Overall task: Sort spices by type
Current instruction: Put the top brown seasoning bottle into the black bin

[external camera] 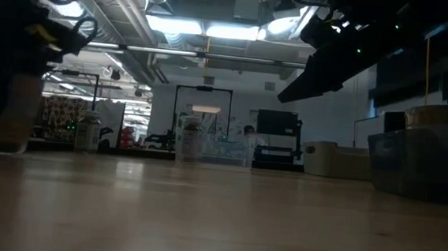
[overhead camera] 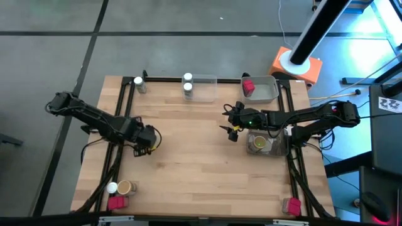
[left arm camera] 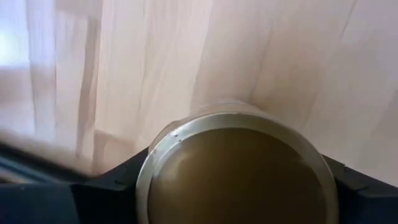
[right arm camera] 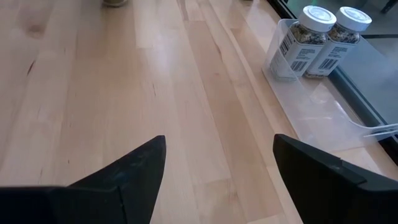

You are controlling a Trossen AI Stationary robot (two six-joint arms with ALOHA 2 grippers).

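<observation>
A tan-brown round jar (left arm camera: 239,177) with a silvery rim stands upright between the fingers of my left gripper (overhead camera: 148,142), which is shut on it at the table's left middle. In the low view the same jar (external camera: 7,114) shows under the dark gripper. My right gripper (right arm camera: 217,162) hangs open above bare wood at the right middle, with nothing between its fingers. Two white-lidded jars (right arm camera: 317,37) stand in a clear tray (overhead camera: 207,88) at the far edge. Another tan jar (overhead camera: 259,143) sits in a grey tray beside the right arm. My left gripper pinches the tan jar's round wall (left arm camera: 144,180) between its two fingers, on opposite sides just below the rim. The fingers come from above, pointing steeply down. The jar is upright; whether its base is on the table or just clear of it, I cannot tell.
A red packet (overhead camera: 249,86) lies in a tray at the far right. A lone white-lidded jar (overhead camera: 138,83) stands at the far left corner. At the near left corner are a white-lidded jar (overhead camera: 112,187), a tan jar (overhead camera: 125,187) and a red packet (overhead camera: 117,202). Another red packet (overhead camera: 291,205) is near right.
</observation>
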